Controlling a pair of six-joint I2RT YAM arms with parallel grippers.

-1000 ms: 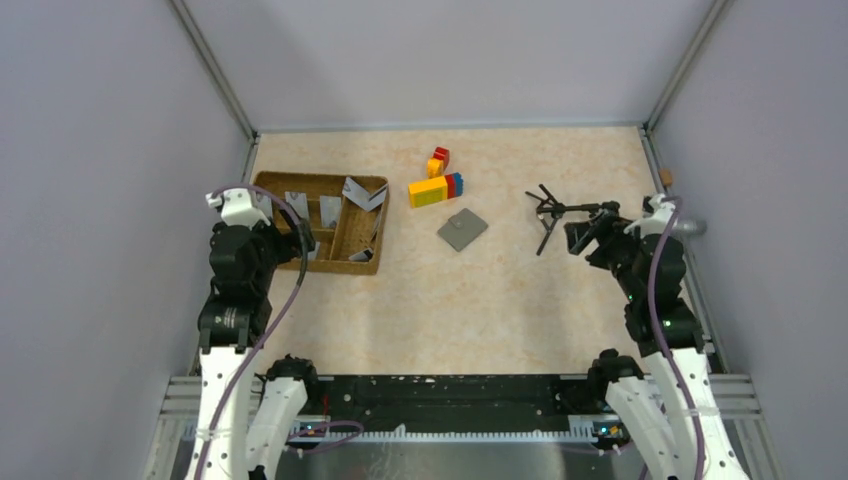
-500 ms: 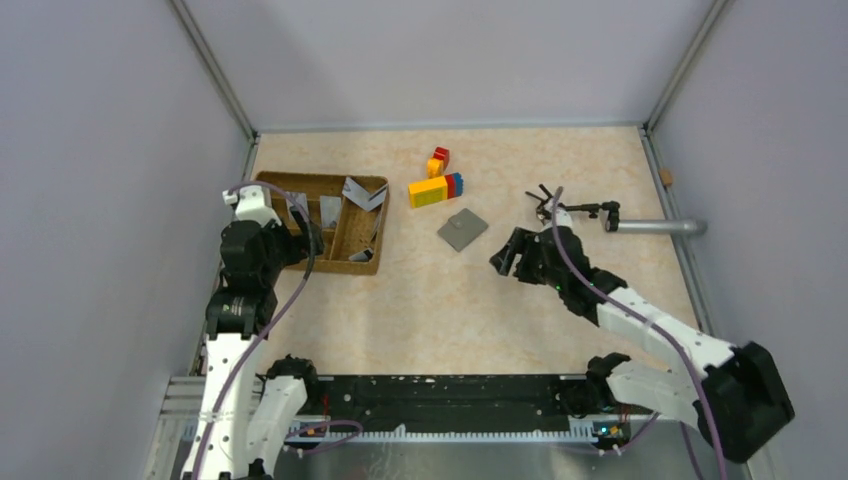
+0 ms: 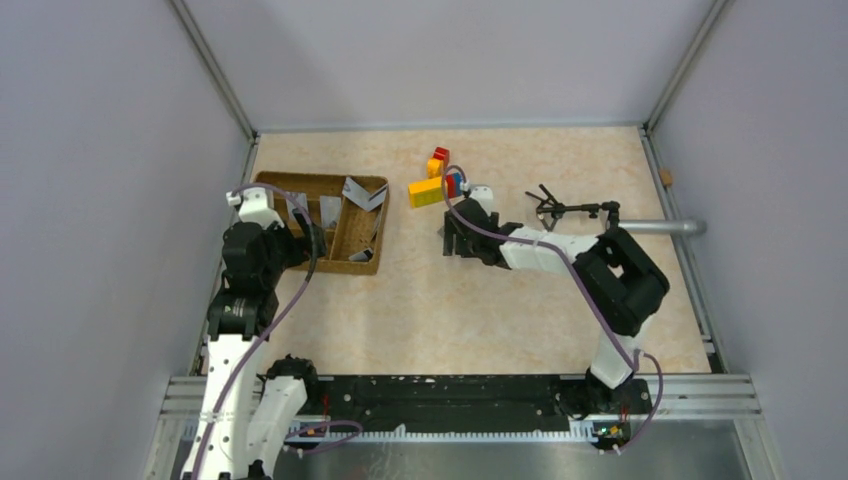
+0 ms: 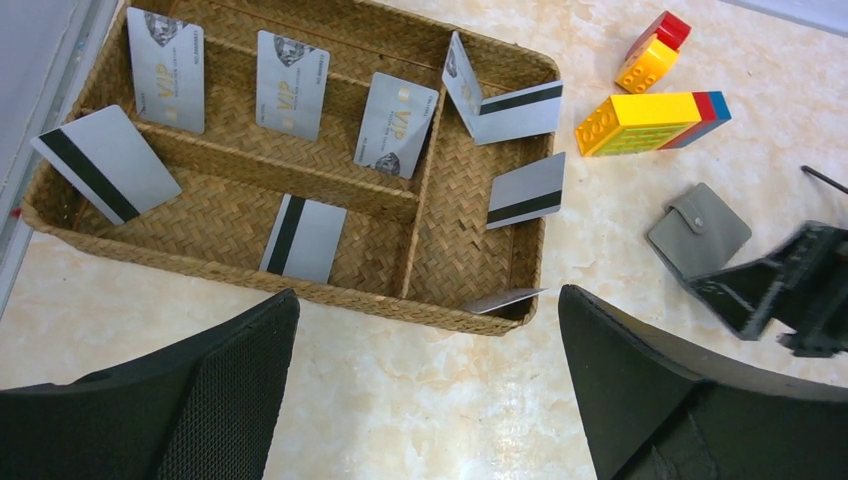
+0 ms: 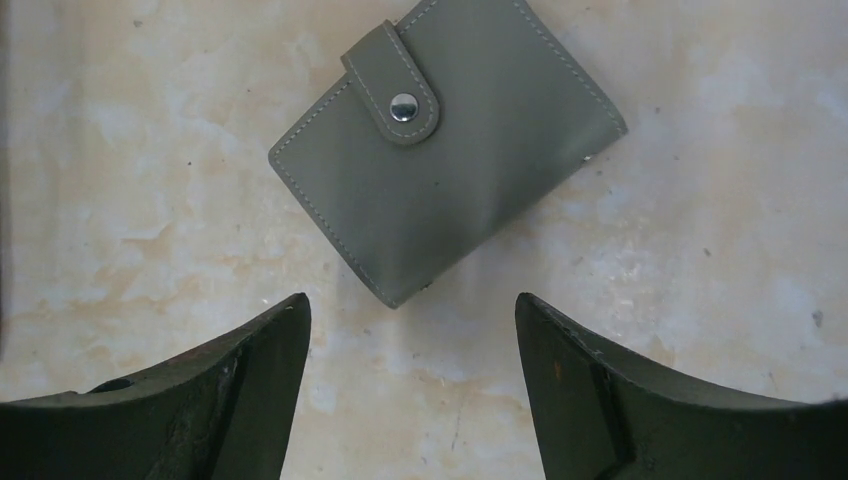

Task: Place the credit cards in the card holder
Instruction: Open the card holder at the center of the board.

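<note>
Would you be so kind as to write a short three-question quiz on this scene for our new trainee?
1. Fill in: the right claw is above the card holder with its jaws ____.
2. True or false: the card holder's snap flap is undone.
3. What holds the credit cards? A. the wicker tray B. the card holder C. the right claw

Key: 1 open; 2 false; 3 A.
</note>
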